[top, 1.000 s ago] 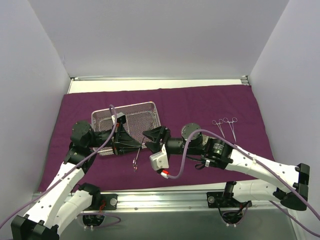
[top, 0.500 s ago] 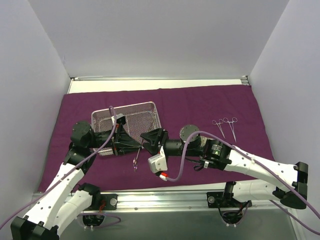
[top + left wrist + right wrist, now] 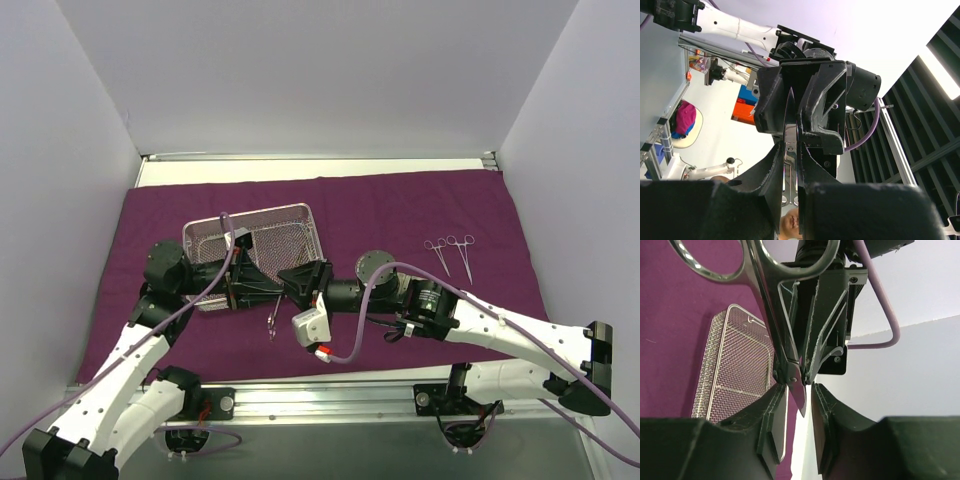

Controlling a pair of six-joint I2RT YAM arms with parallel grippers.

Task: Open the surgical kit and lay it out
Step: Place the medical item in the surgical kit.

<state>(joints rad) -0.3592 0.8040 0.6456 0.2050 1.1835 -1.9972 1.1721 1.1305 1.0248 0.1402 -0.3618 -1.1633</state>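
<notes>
Purple cloth (image 3: 400,210) | left pincer (image 3: 791,159) clamped on scissors (image 3: 768,300) | right pincer (image 3: 799,390) apart around blade tip

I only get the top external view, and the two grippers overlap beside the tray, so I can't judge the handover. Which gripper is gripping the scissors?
Observer: The left gripper is shut on the scissors, close to their pivot.
Operator: Is the right one shut too?
Observer: No. The right wrist view shows the right gripper open, a finger either side of the blade tip.
</notes>
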